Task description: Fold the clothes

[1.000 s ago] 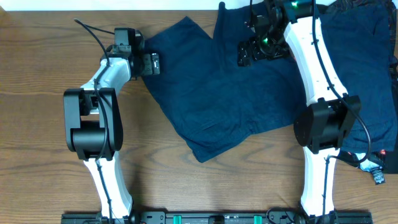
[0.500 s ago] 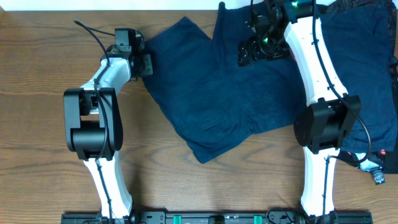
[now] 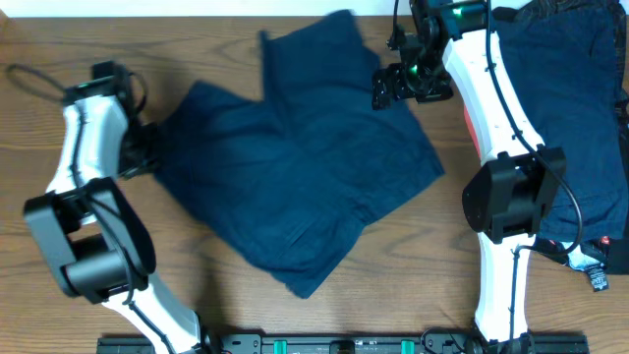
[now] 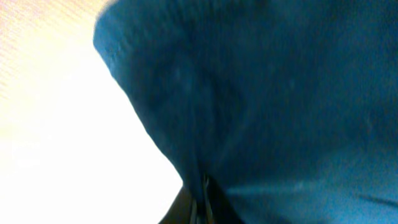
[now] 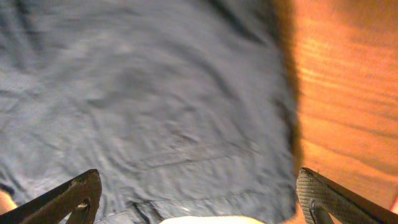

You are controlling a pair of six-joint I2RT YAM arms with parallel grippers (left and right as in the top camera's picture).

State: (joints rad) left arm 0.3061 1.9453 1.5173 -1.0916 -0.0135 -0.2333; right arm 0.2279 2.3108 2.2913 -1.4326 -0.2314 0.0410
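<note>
The left gripper [image 3: 145, 155] seems pinched shut on an edge of the shorts [image 3: 305, 177]. In its wrist view the navy cloth gathers into one tight crease at 6 o'clock, though the tips themselves are buried in fabric, so this is a judgement. The right gripper [image 5: 199, 202] has its jaws wide apart and holds nothing, with only wrinkled cloth and a strip of wood below it. From overhead it hovers at about 1 o'clock of the shorts, over their far edge. The shorts lie in the middle of the table [image 3: 393, 295], spread in what looks like a single layer. They are skewed on a diagonal, with one lobe reaching toward 12 o'clock and a corner pointing at 6 o'clock. No part is visibly doubled over, so I judge the folding itself not yet begun; this is laying-out and straightening. A second navy garment [image 3: 575, 59] sits heaped at the table's 2 o'clock corner, unfolded, so nearly all the work remains.
</note>
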